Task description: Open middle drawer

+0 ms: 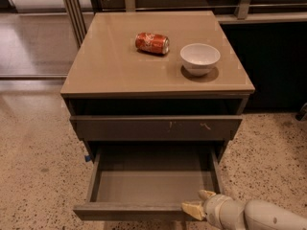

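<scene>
The middle drawer [129, 210] is pulled well out of the bench [110, 71], low in the centre of the frame. Its grey interior is open to view and its dark flat front runs along the bottom edge. A small blue tab [88, 157] shows at its left end, up where the drawer meets the carcass.

My end effector [199, 202] sits at the right end of that front, in the lower right of the frame, touching the drawer's top front edge just inside its right corner. It is open, no longer clenched on the front. My pale arm [273, 217] runs off from it towards the bottom right corner.

Just above the open drawer is the wider drawer front [156, 127] with white scratch marks right of centre, standing slightly proud of the carcass.

On the tan bench top, in the upper middle of the frame, a red drink can [152, 43] lies on its side. A white bowl [200, 58] stands upright just to its right, apart from it. Speckled floor [33, 176] spreads to the left and right of the bench.
</scene>
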